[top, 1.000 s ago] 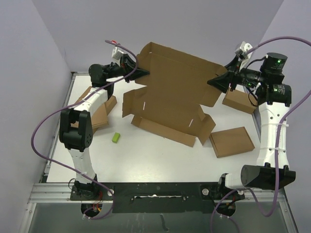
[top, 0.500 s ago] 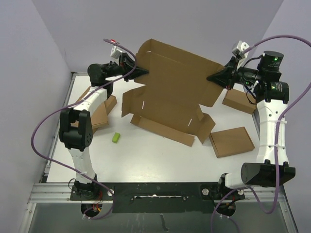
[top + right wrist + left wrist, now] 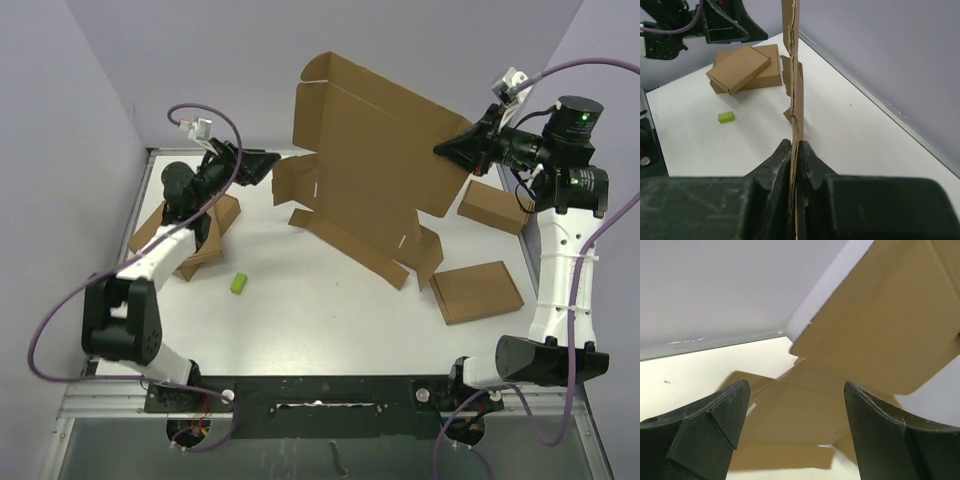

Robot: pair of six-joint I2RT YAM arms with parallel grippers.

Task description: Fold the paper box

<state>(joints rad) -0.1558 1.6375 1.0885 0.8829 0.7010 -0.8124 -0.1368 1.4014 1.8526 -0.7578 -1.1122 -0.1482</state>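
box (image 3: 375, 150) is standing tilted at 12 o'clock on surface (image 3: 300, 310) | right gripper (image 3: 447, 150) jaws are clenching its 3 o'clock edge | left gripper (image 3: 274, 160) jaws are gaping, grasping nothing | walls, flaps not yet folded

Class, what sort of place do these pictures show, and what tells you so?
Most likely a robotics lab workcell: a left arm and right arm bolted to a rail, a white table boxed in by plain walls, and the paper box to fold.
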